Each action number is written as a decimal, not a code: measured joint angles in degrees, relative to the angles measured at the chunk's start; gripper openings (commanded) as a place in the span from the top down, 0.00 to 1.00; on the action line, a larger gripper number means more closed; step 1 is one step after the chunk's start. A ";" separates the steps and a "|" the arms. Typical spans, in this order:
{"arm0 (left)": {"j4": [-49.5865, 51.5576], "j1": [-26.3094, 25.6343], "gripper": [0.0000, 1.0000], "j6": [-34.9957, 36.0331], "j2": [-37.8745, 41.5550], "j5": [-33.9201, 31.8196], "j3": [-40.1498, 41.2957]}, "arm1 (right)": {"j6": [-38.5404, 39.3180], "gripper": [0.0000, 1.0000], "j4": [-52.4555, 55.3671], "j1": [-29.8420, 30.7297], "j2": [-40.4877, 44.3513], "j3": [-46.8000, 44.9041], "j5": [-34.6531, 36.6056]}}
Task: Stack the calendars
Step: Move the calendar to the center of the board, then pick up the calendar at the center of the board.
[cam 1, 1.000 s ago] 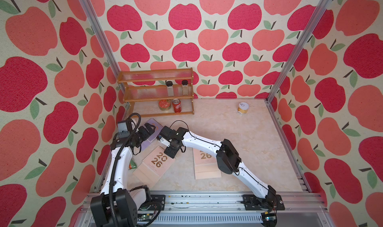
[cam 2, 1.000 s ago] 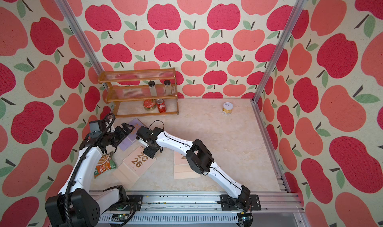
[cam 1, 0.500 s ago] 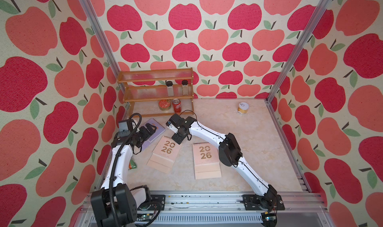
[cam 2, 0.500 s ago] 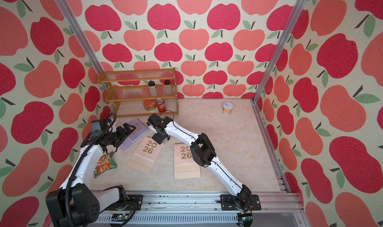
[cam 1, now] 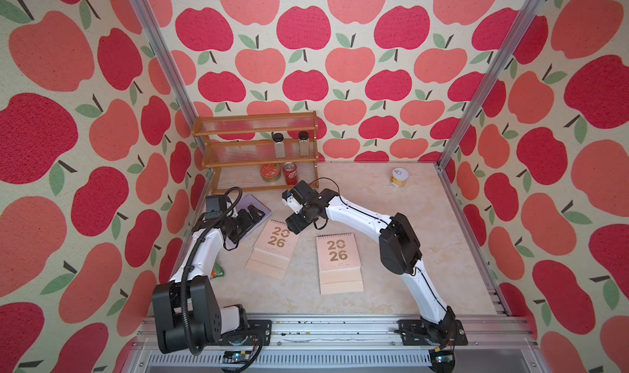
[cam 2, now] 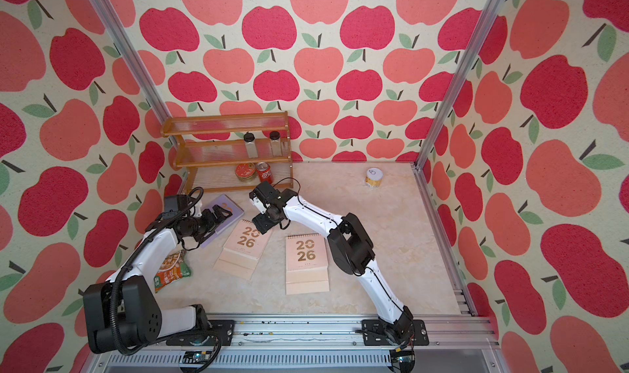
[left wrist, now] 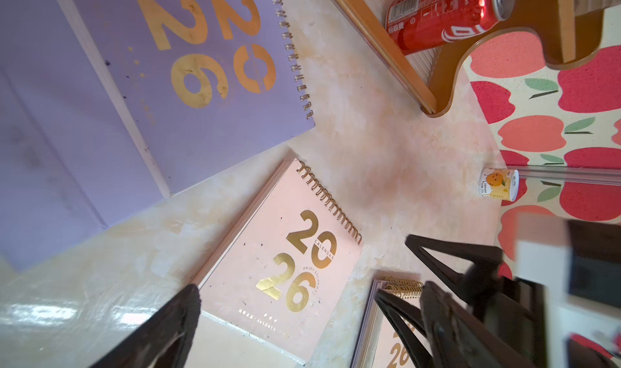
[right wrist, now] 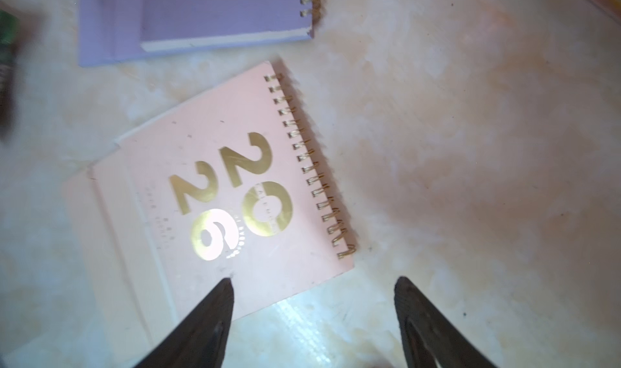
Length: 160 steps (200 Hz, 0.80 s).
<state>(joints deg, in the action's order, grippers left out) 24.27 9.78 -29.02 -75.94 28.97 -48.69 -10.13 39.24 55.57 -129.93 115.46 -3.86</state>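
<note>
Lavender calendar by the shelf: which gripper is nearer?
Left. The left gripper hangs open right over the lavender calendar; the right gripper, also open, sits beyond it over the tilted pink calendar, at its spiral corner.

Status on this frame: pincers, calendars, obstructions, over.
Both open, empty: left pincer over the purple calendar, right pincer over the tilted peach calendar corner. Straight peach calendar lies apart, unstacked. Snack packet off to the side.
</note>
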 measured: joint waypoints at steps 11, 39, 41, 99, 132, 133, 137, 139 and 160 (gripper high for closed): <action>-0.74 -0.52 0.00 0.02 -1.60 -0.20 0.09 | -3.87 0.23 -2.47 0.50 2.89 -2.36 -1.75; -1.60 -0.68 0.00 0.33 -4.09 -0.92 0.11 | -12.70 0.23 -6.54 1.70 6.27 -6.05 -4.66; -1.68 -0.68 0.00 0.42 -4.24 -0.98 0.11 | -13.33 0.23 -6.71 1.79 6.29 -6.25 -4.76; -4.00 -0.68 0.00 0.44 -5.92 -1.05 0.42 | -25.14 0.23 -7.08 2.64 6.25 -12.28 -6.62; -4.79 -0.68 0.00 0.42 -7.32 -0.98 0.44 | -27.89 0.23 -6.16 2.01 6.14 -12.35 -8.66; -4.79 -0.68 0.00 0.42 -7.37 -0.98 0.44 | -27.91 0.23 -6.14 1.99 6.14 -12.35 -8.68; -4.87 -0.68 0.00 0.42 -7.61 -0.98 0.44 | -28.17 0.23 -6.08 1.84 6.10 -12.35 -8.96; -4.87 -0.68 0.00 0.42 -7.74 -0.96 0.44 | -28.35 0.23 -6.05 1.75 6.08 -12.35 -9.07; -4.90 -0.68 0.00 0.42 -8.94 -0.79 0.44 | -29.75 0.23 -5.90 1.31 5.49 -12.35 -10.93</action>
<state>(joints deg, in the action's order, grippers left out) 19.38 9.10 -28.60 -84.88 28.18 -48.25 -39.88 33.34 56.88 -124.44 103.11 -14.79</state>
